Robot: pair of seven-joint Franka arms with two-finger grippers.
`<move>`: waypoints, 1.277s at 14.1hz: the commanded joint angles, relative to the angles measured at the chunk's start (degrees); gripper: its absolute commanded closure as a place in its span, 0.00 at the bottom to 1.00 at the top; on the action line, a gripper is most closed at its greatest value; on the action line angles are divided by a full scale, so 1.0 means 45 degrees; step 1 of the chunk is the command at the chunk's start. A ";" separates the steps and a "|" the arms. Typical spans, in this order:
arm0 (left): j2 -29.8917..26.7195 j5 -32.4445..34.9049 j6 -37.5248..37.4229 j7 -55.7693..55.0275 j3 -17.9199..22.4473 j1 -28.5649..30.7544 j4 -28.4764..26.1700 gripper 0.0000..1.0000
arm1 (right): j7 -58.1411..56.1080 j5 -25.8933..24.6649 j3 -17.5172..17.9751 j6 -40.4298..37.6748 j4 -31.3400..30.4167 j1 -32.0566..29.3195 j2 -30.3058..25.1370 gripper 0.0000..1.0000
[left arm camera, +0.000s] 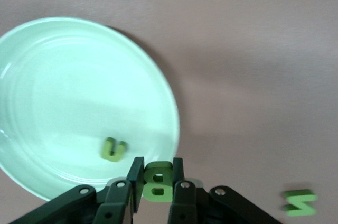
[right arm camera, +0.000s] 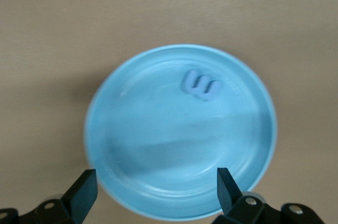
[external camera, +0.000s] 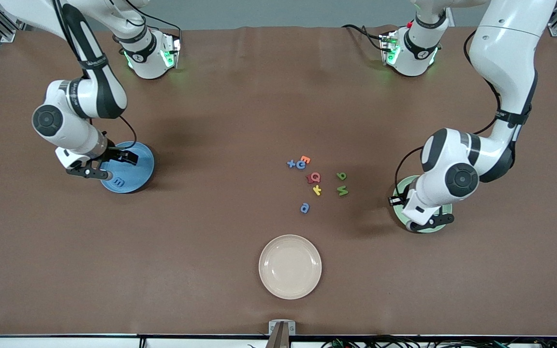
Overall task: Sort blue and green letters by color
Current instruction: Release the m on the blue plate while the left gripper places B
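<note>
My left gripper [external camera: 428,221] is over the pale green plate [external camera: 401,187]. In the left wrist view it [left arm camera: 158,177] is shut on a green letter B [left arm camera: 158,184] above the plate's rim [left arm camera: 158,86]. A green U [left arm camera: 113,149] lies in that plate. My right gripper [external camera: 114,165] is open and empty over the blue plate [external camera: 144,166], which holds one blue letter [external camera: 119,182], also in the right wrist view [right arm camera: 202,85]. On the table between the plates lie two green letters [external camera: 341,176] [external camera: 342,191] and three blue letters [external camera: 291,164] [external camera: 300,165] [external camera: 304,208].
Orange [external camera: 305,159], red [external camera: 313,178] and yellow [external camera: 316,190] letters lie among the loose blue and green ones. A cream plate [external camera: 290,266] stands nearer the front camera than the letters. A green letter [left arm camera: 299,203] lies on the table beside the pale green plate.
</note>
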 commanded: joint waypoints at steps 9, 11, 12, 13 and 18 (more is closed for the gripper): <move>-0.0277 0.1228 0.0230 0.1433 -0.0152 0.1724 -0.1057 0.86 | 1.0425 0.1974 0.0060 -0.1169 0.6621 0.6444 0.3760 0.00; -0.0218 0.1249 0.0561 0.1434 -0.0152 0.1725 -0.1212 0.85 | 1.2202 0.2013 0.0060 -0.1912 0.9255 0.6954 0.5341 0.00; -0.0218 0.1249 0.0718 0.1434 -0.0152 0.1725 -0.1291 0.84 | 1.3160 0.2014 0.0060 -0.1973 1.0488 0.7207 0.6181 0.00; -0.0198 0.1249 0.0739 0.1434 -0.0152 0.1725 -0.1349 0.84 | 1.4175 0.1975 0.0060 -0.1993 1.1719 0.7539 0.7040 0.00; -0.0178 0.1249 0.0758 0.1434 -0.0152 0.1725 -0.1330 0.40 | 1.6430 0.1916 0.0040 -0.1779 1.5592 0.7971 0.9895 0.00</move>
